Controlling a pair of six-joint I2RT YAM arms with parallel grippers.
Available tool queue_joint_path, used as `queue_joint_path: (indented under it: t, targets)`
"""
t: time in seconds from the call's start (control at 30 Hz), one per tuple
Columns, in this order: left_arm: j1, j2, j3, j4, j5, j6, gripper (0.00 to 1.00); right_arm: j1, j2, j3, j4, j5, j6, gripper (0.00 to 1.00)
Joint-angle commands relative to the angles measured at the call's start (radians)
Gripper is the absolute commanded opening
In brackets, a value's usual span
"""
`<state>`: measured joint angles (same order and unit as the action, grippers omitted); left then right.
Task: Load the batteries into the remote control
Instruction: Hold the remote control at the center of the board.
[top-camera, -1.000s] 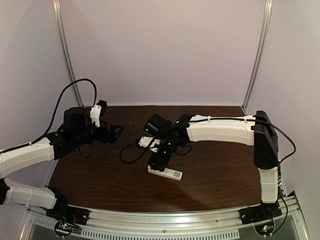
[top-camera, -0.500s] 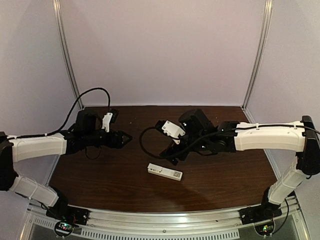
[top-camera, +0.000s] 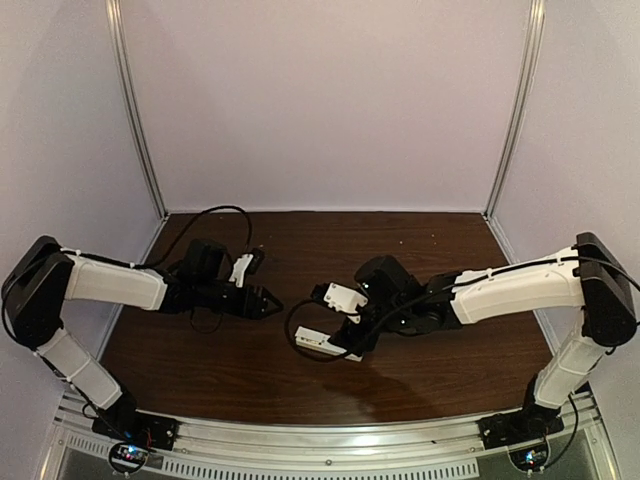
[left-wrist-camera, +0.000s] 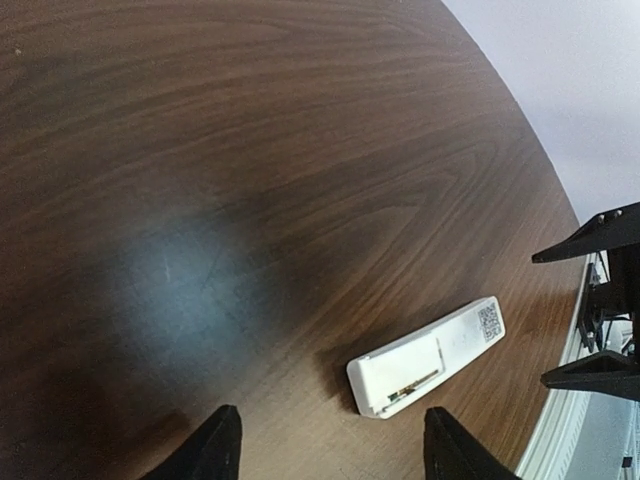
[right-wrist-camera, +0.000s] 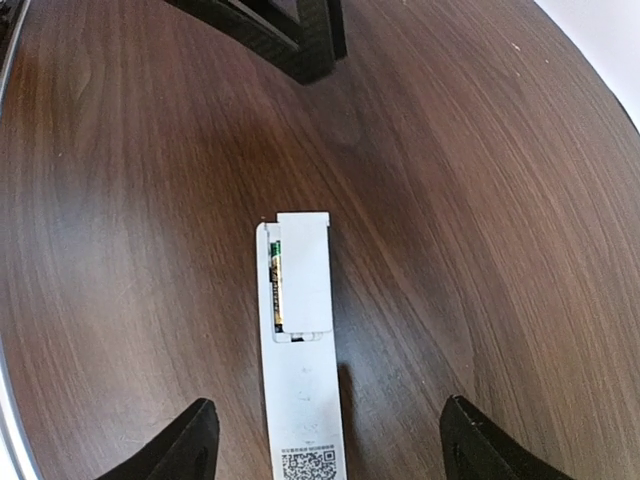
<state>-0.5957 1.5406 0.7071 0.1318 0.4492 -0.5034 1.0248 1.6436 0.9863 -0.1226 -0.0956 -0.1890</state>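
Beneath the right jaws, remote control (right-wrist-camera: 304, 400) face down, left jaws nearby

The remote (top-camera: 322, 342) lies flat on the table (top-camera: 430, 370) near its front middle, between my two arms. My left gripper (top-camera: 272, 304) is to its left and a little farther back, apart from it, while my right gripper (right-wrist-camera: 328, 404) hangs right over its right half. In the remote's back a battery (right-wrist-camera: 277, 288) lies in the slot along one long edge, and the cover (right-wrist-camera: 305, 272) lies just beside it on the remote, poking slightly past the end nearest my left gripper.
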Motion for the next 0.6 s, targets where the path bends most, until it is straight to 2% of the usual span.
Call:
queue_joint_path:
  t: [0.0, 0.3, 0.57]
  targets:
    - [-0.031, 0.064, 0.039, 0.078, 0.04, -0.043, 0.61, -0.006, 0.047, -0.005, 0.025, -0.07, -0.059, 0.75]
    - [-0.081, 0.154, 0.074, 0.098, 0.04, -0.078, 0.56, -0.005, 0.159, 0.098, -0.002, -0.079, -0.129, 0.71]
    - [-0.127, 0.211, 0.116, 0.079, 0.028, -0.082, 0.56, -0.006, 0.194, 0.13, -0.046, -0.052, -0.162, 0.71]
